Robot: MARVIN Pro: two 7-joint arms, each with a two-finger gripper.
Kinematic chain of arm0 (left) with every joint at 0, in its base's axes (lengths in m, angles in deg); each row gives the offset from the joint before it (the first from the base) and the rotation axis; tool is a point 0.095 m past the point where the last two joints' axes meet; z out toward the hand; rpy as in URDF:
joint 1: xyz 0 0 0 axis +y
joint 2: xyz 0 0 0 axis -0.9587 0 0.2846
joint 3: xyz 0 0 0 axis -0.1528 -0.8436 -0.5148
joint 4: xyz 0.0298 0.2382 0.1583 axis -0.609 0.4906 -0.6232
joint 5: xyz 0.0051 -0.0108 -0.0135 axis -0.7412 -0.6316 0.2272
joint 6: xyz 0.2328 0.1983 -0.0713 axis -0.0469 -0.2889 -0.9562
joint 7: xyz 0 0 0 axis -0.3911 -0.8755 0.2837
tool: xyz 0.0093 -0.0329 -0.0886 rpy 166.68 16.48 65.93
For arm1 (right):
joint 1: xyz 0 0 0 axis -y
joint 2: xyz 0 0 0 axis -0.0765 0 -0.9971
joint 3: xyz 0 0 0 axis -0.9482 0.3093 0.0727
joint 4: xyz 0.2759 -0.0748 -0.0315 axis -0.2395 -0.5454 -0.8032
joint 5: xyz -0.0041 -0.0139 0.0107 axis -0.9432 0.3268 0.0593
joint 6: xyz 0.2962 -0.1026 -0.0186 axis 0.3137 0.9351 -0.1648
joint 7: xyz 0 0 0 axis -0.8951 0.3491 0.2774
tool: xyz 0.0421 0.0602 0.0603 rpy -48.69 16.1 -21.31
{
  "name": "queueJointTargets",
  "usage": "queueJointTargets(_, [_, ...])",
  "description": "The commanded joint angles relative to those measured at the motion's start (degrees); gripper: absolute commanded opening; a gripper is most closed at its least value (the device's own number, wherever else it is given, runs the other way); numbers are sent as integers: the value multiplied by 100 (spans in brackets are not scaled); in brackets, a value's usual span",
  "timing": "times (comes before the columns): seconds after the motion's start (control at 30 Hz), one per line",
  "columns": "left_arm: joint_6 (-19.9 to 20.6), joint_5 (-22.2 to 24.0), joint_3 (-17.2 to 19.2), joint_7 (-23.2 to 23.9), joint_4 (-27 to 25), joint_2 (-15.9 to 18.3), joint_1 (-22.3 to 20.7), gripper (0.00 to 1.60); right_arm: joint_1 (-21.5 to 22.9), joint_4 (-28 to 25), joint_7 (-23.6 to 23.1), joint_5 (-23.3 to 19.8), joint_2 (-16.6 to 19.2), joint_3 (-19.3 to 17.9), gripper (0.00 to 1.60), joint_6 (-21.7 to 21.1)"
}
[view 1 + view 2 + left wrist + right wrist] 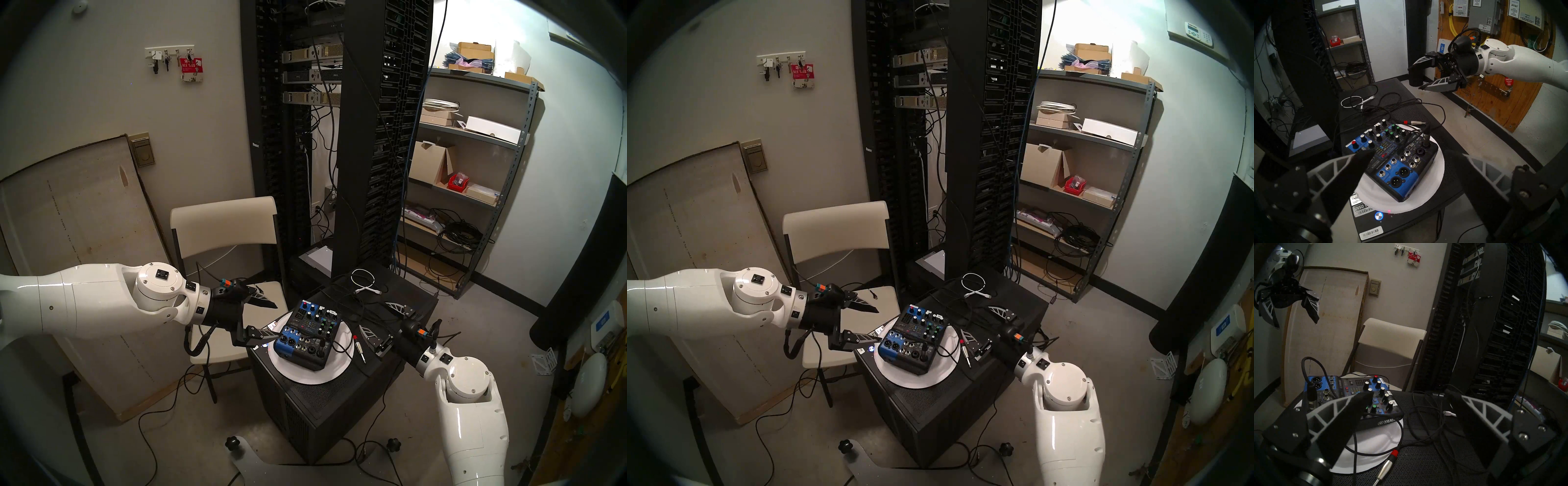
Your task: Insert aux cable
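Aux cable [1410, 140] on mixer [1407, 178], apart from both jaws (each spread)

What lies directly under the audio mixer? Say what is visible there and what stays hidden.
The audio mixer sits on a white round plate, which lies on a black perforated case. The plate's centre beneath the mixer is covered and cannot be seen.

Both claws, left [268, 319] and right [381, 317], gape empty beside the mixer [303, 334].
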Motion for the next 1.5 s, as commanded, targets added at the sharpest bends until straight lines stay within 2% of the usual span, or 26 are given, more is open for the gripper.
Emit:
queueJointTargets(0.0, [-38, 39, 89, 16, -16, -8, -86, 160, 67, -138, -40, -65, -18, 22, 160, 28])
queueJointTargets(1.47, [-45, 49, 71, 15, -14, -10, -100, 160, 81, -138, -101, -26, -75, -29, 160, 39])
